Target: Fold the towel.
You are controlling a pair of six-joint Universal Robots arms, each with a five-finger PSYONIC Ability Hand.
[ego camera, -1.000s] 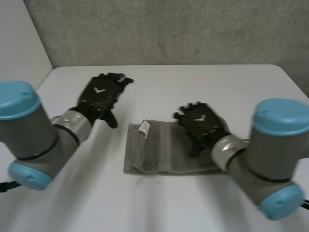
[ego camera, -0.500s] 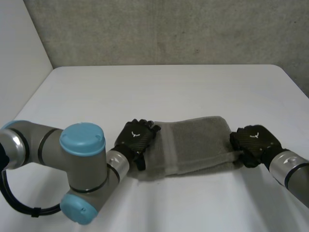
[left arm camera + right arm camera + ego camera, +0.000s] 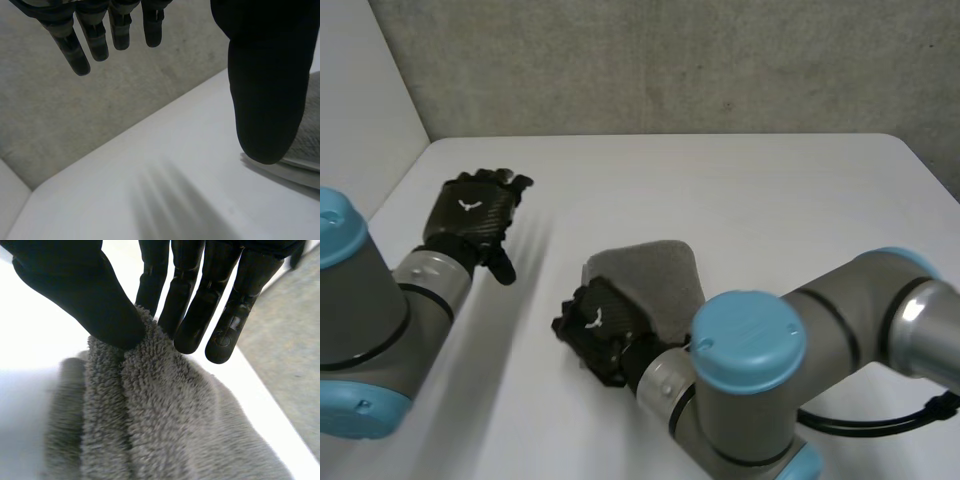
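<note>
R hand (image 3: 595, 325) pinches grey towel (image 3: 655, 275) edge betw. thumb & fingers (image 3: 192, 315); L hand (image 3: 470, 215), fingers spread, hovers at towel's 10 o'clock. Both bear white emblem (image 3: 470, 206).

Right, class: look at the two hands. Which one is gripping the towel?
The right hand: it pinches the towel between thumb and fingers. The left hand is open and apart from the towel.

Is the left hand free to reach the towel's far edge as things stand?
Probably yes. The left hand hovers open to one side of the towel, with bare table between them. The right hand pinches the towel's near end, leaving the far edge uncovered.
</note>
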